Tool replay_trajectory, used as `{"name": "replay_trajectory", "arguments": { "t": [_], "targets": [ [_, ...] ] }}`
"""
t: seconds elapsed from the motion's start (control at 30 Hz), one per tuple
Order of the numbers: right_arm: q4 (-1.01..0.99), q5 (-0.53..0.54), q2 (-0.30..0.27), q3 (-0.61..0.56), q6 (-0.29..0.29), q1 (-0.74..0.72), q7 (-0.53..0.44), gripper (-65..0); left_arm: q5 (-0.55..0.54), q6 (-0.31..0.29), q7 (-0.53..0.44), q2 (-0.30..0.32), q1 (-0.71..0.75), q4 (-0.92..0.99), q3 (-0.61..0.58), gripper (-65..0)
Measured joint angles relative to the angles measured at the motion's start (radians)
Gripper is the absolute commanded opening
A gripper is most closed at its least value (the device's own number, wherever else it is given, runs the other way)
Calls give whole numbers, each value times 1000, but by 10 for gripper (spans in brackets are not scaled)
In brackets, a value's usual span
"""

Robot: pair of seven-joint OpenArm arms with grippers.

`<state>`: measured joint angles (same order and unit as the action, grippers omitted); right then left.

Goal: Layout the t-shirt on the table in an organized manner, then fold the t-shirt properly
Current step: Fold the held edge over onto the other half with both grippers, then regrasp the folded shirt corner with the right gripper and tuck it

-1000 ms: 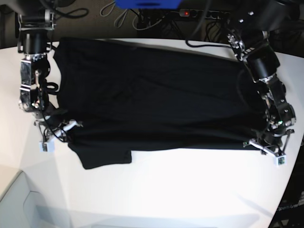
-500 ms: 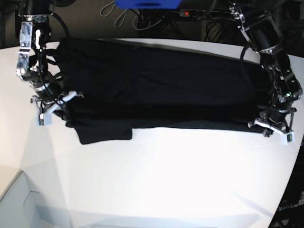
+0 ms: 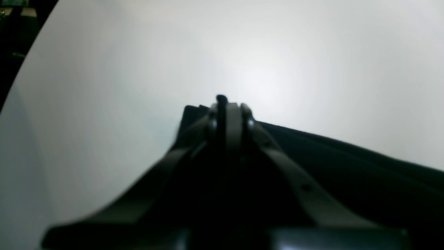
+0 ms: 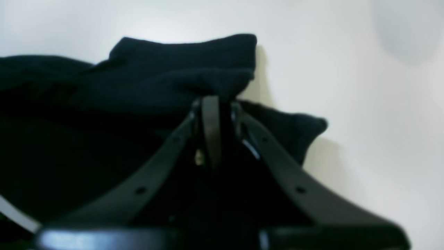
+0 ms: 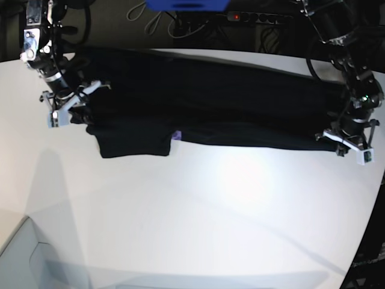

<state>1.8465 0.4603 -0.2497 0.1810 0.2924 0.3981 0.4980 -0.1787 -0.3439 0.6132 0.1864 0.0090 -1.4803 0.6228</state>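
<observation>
The black t-shirt [image 5: 210,102] lies stretched in a long band across the far part of the white table [image 5: 228,217], with one sleeve [image 5: 132,141] sticking toward me and a small purple print [image 5: 176,135] beside it. At the band's left end my right gripper [image 5: 75,103] is shut on bunched fabric; its wrist view shows the gripper [image 4: 215,104] pinching the t-shirt [image 4: 166,69] over the table [image 4: 364,104]. On the other end my left gripper [image 5: 341,144] is shut on the hem, and up close this gripper [image 3: 227,107] clamps the t-shirt [image 3: 347,166] above the table [image 3: 277,52].
Behind the table's far edge run cables, and a blue object [image 5: 186,5] sits at the top. The table's curved edge [image 5: 376,198] falls away at the right. A pale grey surface [image 5: 24,259] lies at the lower left.
Both grippers have moved toward the far edge, carrying the shirt's near edge with them. The shirt now forms a narrower band, and the purple print has come into view.
</observation>
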Motion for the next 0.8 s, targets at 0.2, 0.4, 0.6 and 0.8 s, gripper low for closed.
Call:
{"name": "replay_trajectory", "arguments": {
  "t": [0.2, 0.4, 0.6, 0.8],
  "targets": [
    [-25, 0, 0, -2, 0, 35, 2, -650, -3, 0, 3, 1, 10, 6, 79, -649],
    [-60, 1, 0, -5, 0, 35, -1, -650, -6, 0, 5, 10, 46, 13, 75, -649],
    [-93, 0, 0, -6, 2, 35, -1, -650, -6, -1, -2, 10, 105, 12, 75, -649],
    [-93, 0, 0, -7, 2, 35, 0, -650, -6, 0, -4, 7, 146, 21, 75, -649]
  ]
}}
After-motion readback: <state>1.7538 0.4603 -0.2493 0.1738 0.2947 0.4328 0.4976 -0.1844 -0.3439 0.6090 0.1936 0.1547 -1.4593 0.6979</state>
